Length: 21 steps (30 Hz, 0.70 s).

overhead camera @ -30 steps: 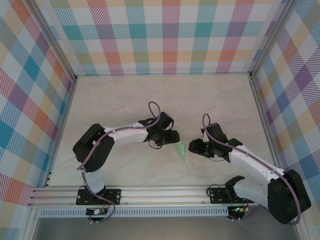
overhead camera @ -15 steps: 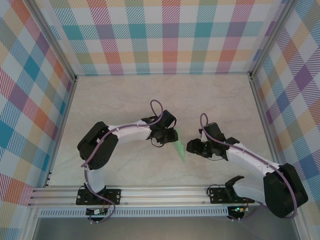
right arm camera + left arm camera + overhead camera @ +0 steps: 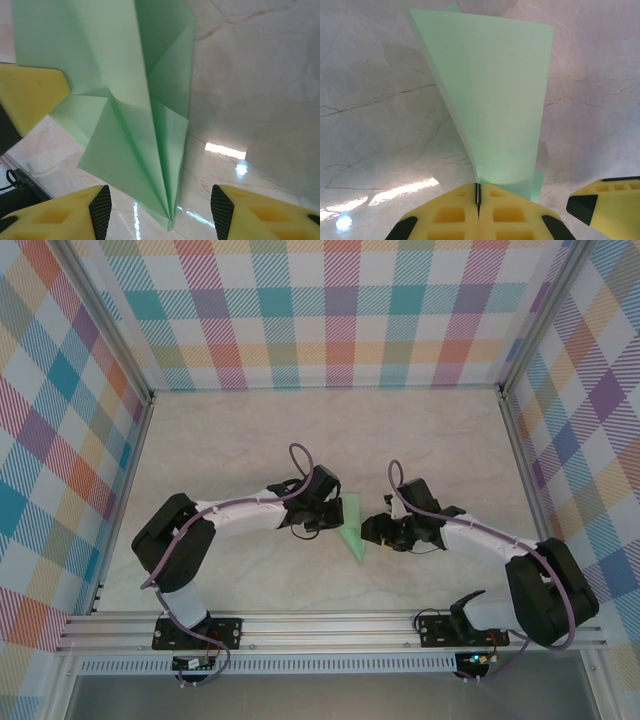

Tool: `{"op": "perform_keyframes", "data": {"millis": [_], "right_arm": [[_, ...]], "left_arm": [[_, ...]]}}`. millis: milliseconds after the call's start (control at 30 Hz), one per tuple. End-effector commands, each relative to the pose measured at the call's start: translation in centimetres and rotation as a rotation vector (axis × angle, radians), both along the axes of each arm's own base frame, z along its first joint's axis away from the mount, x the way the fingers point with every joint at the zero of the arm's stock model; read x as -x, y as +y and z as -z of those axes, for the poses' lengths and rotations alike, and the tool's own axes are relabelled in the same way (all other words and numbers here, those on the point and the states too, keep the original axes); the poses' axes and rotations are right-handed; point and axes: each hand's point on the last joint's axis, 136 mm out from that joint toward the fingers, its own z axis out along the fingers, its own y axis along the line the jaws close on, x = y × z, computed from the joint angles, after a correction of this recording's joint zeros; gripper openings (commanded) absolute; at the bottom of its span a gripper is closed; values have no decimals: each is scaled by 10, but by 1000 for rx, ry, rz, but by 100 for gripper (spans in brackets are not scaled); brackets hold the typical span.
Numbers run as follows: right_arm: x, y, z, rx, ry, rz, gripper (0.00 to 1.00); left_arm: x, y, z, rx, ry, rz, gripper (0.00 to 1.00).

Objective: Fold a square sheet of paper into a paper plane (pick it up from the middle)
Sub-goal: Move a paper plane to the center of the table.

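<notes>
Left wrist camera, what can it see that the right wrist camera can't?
Left wrist view: the left gripper shut, pinching the paper plane, which shows a smooth wing. Right wrist view: the right gripper open, either side of the plane's pointed end, with its creases. Both: the green plane and the marble table.
</notes>
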Motion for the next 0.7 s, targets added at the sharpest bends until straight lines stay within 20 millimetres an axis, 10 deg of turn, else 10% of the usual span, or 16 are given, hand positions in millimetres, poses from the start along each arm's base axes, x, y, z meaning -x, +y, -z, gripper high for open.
{"op": "perform_keyframes", "data": {"millis": [0,667], "right_arm": [[-11,21,-18,-89,-54,-77,58],[-23,32,6,-68,19,-73,63]], "left_arm": [[-4,6,-3,14,-18,6,0],[-4,13,14,-3,23,-3,2]]}}
